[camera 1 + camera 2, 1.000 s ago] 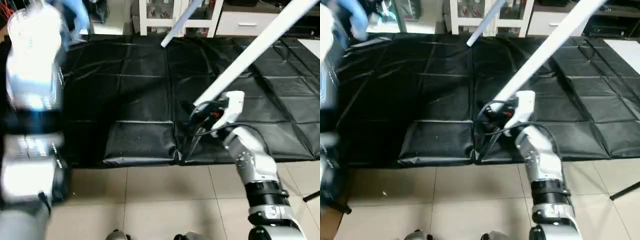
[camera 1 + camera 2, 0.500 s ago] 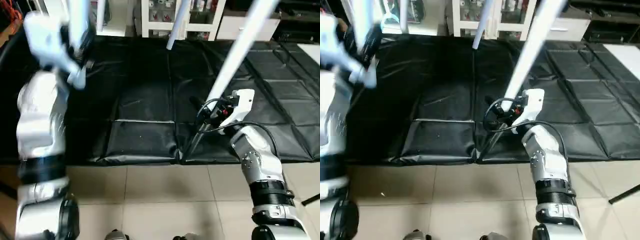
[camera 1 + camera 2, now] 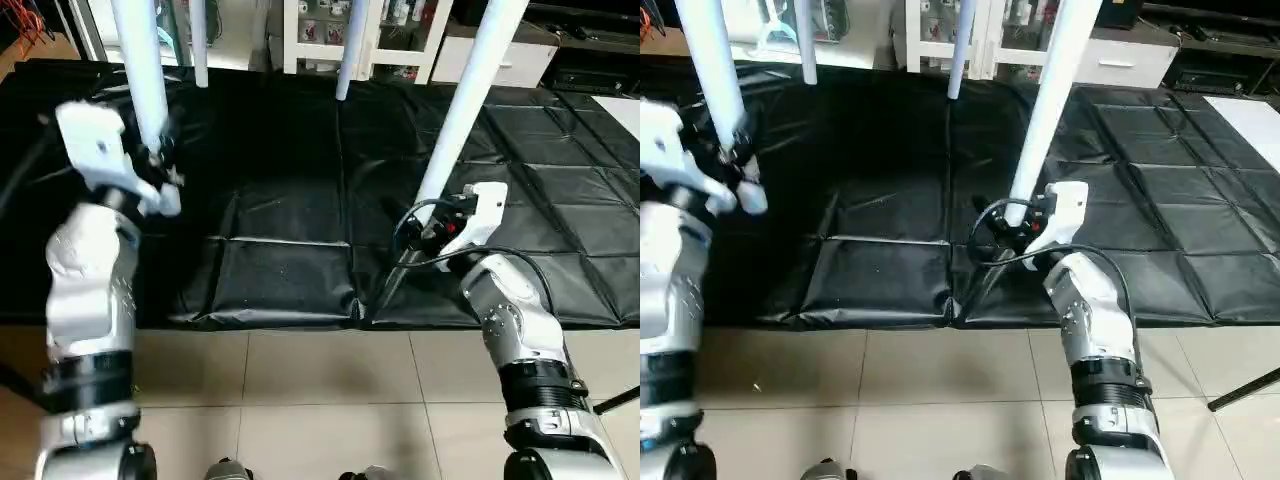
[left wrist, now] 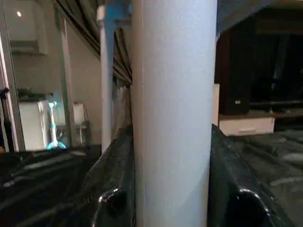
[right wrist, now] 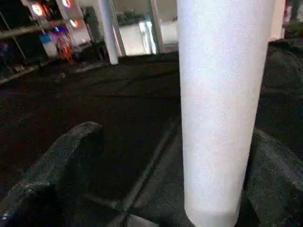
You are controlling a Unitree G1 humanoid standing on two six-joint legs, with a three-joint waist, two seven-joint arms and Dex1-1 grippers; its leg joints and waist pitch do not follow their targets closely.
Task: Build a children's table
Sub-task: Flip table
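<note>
The children's table shows as four white tube legs standing nearly upright over the black mat; its top is out of view above. My left gripper (image 3: 160, 165) is shut on the near left leg (image 3: 138, 70), which sits tight between the black fingers (image 4: 110, 202) in the left wrist view. Low on the near right leg (image 3: 470, 110), my right gripper (image 3: 425, 215) is open around the tube. There the leg (image 5: 222, 118) lies against one finger, with a gap to the other finger (image 5: 61, 156). Two far legs (image 3: 198, 40) (image 3: 350, 50) stand behind.
A black mat (image 3: 290, 200) covers a worktable ahead, and its front edge is above pale tiles (image 3: 320, 400). A white glass-door cabinet (image 3: 320, 30) and a drawer unit (image 3: 530, 60) stand at the back. A white panel (image 3: 1250, 110) lies far right. A dark stand leg (image 3: 1245, 385) crosses the tiles.
The legs have swung from a steep slant to nearly upright. My left arm has come down and steadied with its leg in its grip. My right gripper stays low on its leg.
</note>
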